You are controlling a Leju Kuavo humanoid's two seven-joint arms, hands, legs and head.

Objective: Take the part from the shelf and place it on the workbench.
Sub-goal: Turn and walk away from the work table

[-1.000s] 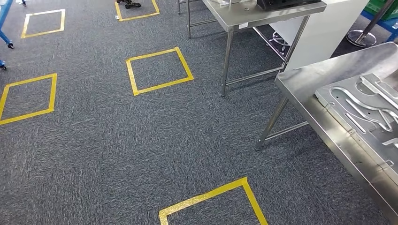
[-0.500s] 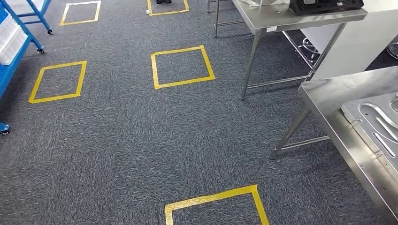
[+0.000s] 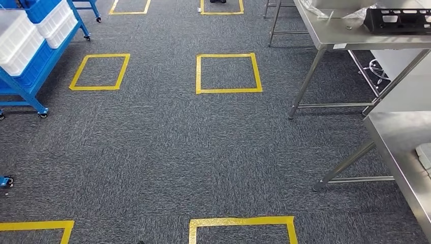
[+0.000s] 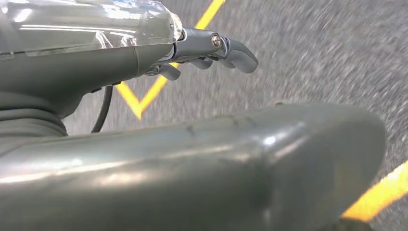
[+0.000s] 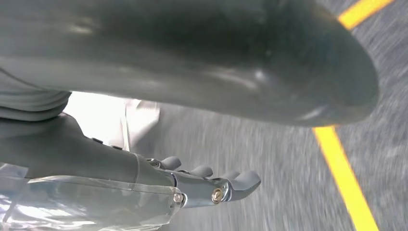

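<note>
Grey carpet (image 3: 152,152) underfoot, marked with yellow tape squares (image 3: 228,73). You have a blue wheeled shelf (image 3: 30,76) at the far left of the head view, carrying white bins (image 3: 18,43) and a blue one; which of them holds the part you cannot tell from here. A steel workbench (image 3: 401,147) sits at the right edge, its legs on the carpet, and a second steel table (image 3: 356,35) farther back bears a black tray (image 3: 399,20). Your left hand (image 4: 202,53) hangs over the carpet, fingers (image 4: 238,53) loosely extended and apart from the thumb, nothing in it. Your right hand (image 5: 207,183) likewise: fingers (image 5: 243,180) spread from the thumb, empty, above carpet and a yellow tape line (image 5: 344,178).
</note>
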